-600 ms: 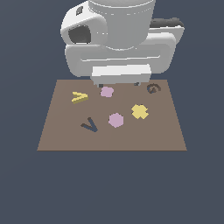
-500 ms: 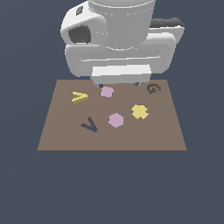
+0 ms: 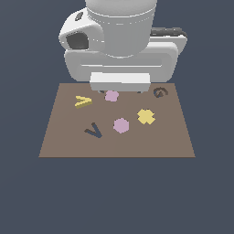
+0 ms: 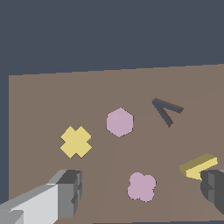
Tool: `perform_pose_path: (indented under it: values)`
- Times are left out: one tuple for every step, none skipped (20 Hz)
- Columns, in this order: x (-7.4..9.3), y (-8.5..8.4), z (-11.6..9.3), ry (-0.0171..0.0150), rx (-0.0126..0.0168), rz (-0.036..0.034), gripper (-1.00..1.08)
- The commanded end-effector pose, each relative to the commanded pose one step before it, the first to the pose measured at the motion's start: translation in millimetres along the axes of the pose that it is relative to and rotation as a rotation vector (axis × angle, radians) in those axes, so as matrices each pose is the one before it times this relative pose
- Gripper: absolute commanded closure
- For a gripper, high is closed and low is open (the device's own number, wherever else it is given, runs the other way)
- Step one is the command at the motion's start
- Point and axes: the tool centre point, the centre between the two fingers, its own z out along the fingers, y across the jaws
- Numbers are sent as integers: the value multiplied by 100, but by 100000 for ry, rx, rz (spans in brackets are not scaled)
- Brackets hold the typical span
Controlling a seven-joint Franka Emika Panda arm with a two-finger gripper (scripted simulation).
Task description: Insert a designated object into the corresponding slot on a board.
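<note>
The yellow V-shaped designated object [image 3: 82,101] lies flat on the brown board [image 3: 59,141] near its far left in the exterior view. The dark V-shaped slot [image 3: 93,131] is closer to the front, apart from the object. My gripper [image 3: 119,91] hangs over the board's far edge, mostly hidden under the white hand. In the wrist view the gripper [image 4: 142,190] is open and holds nothing, its fingers [image 4: 65,192] spread wide either side of a pink flower-shaped piece [image 4: 141,187]. The designated object [image 4: 197,166] sits just beside one fingertip, partly covered by it. The slot [image 4: 166,110] lies beyond it on the board [image 4: 43,100].
A pink hexagon [image 3: 121,125] and a yellow cross [image 3: 146,117] lie mid-board. The pink flower piece [image 3: 112,95] is under the hand. A dark G-shaped recess [image 3: 160,92] is at the far right. The wrist view also shows the hexagon [image 4: 120,122] and the cross [image 4: 76,141].
The hand has come down a little toward the board and edged slightly to the exterior view's left. The pieces on the board have not moved.
</note>
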Motion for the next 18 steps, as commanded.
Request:
perform_pose_path:
  values:
    - [156,473,380,-64,-182,4321,-92]
    - [82,222,180,-18,-83,2117,-92]
    - [88,241,195,-20,-89,2296,-92]
    - [95,261,211,-21,-96,2478,-92]
    - [102,280,226,-23,-103,2660,-92]
    - [109,300,242,-24,-110,2846,-92]
    - [115,320,258,-26,-117,3034,-92]
    - [122,340,273,-27,-123,3223,-92]
    - [129,361,290,-29,-130,3415,-92]
    - [136,382,306,-31,-137,3610,-92]
    - [143,404,322,-32,-144,3807,-92]
    - [149,425,339,-34,-150,4006,-92]
    - [156,447,356,-36,-157,4207,-92]
    - [163,469,373,-38,-164,4411,-92]
    - [169,492,390,-41,-170,4616,-92]
    - [176,515,407,-43,-177,4824,-92]
    - [180,532,420,-45,-182,4974,-92]
    - [180,536,422,-46,-182,5003,-92]
